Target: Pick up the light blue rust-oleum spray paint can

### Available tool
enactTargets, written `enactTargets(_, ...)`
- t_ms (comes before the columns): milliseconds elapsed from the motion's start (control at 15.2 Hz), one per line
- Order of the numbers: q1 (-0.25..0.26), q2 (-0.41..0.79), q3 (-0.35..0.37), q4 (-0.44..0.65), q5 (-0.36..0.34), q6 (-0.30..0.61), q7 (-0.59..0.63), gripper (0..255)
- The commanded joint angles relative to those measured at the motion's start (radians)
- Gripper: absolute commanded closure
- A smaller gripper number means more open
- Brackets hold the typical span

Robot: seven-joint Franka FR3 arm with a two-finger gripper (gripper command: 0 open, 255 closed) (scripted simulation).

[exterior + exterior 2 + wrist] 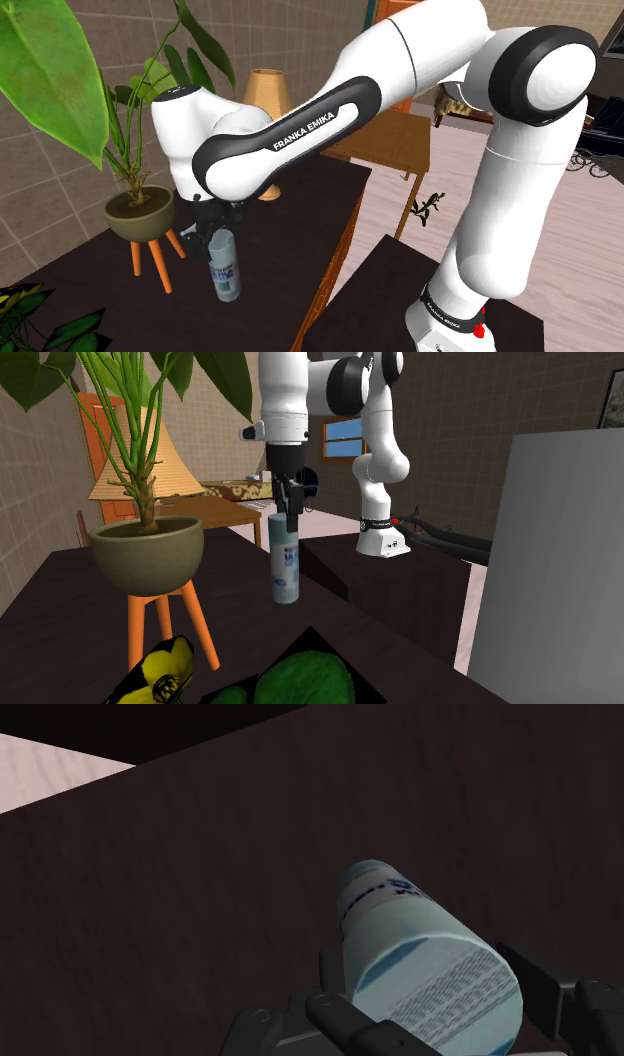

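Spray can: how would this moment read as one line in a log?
gripper: shut on spray can | can: light blue, upright | below: dark table | lifted: cannot tell

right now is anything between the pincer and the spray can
Nothing visible does. The pincer is clasped on the top of the light blue spray can, a finger on each side. The potted plant stands apart from it, to the second exterior view's left.

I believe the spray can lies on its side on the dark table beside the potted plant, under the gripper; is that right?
Not quite: the second exterior view shows the can upright on the table beside the plant, under the gripper.
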Motion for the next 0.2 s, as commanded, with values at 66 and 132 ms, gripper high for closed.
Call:
enactTargets(66,-0.002,-0.016,0.002,0.014,0.011,-0.027,-0.009,255)
enactTargets(132,-0.002,-0.016,0.002,0.014,0.011,-0.027,-0.009,255)
